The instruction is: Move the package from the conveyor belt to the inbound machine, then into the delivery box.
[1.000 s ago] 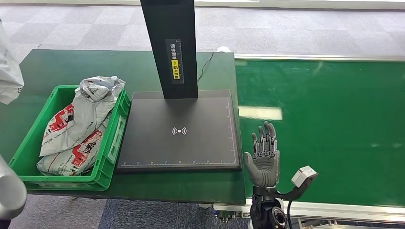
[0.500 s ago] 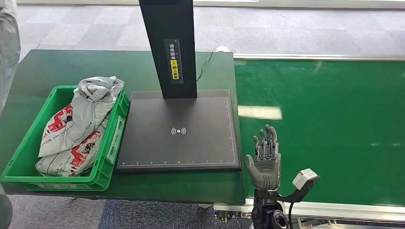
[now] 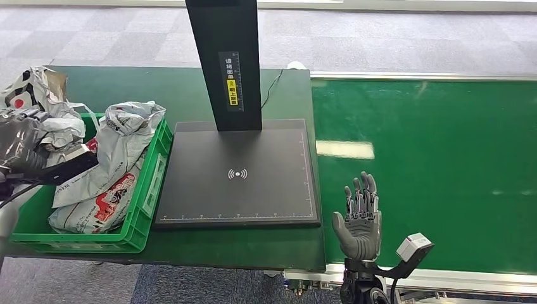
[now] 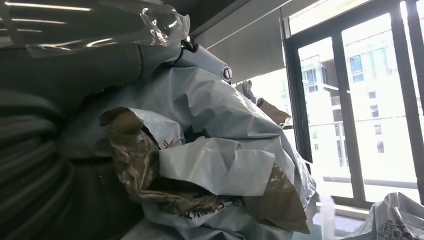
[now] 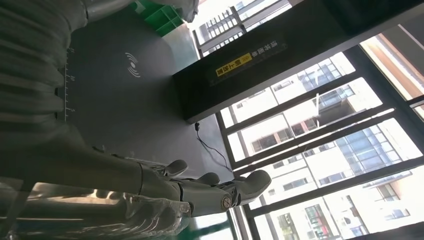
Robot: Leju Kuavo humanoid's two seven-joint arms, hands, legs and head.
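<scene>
My left hand (image 3: pixel 19 147) holds a crumpled grey-white package (image 3: pixel 39 100) above the left end of the green delivery box (image 3: pixel 140 233). In the left wrist view the same package (image 4: pixel 220 160) bulges against the hand (image 4: pixel 35 170) and hides its fingers. Two other grey bags with red print (image 3: pixel 104 168) lie in the box. The black inbound machine has a flat scan plate (image 3: pixel 237 174) and an upright column (image 3: pixel 225 63). My right hand (image 3: pixel 360 218) is open, fingers pointing up, at the near left corner of the green conveyor belt (image 3: pixel 437 164). The right hand (image 5: pixel 200 192) holds nothing.
The dark green table (image 3: pixel 190 95) carries the box and the machine, and a thin cable (image 3: pixel 273 82) runs behind the column. The belt's metal edge (image 3: pixel 468 278) lies just before my right hand. Grey carpet tiles (image 3: pixel 380 38) lie beyond.
My left hand has come in from the left edge with the crumpled package, now above the box's left end. My right hand has drifted slightly right and nearer.
</scene>
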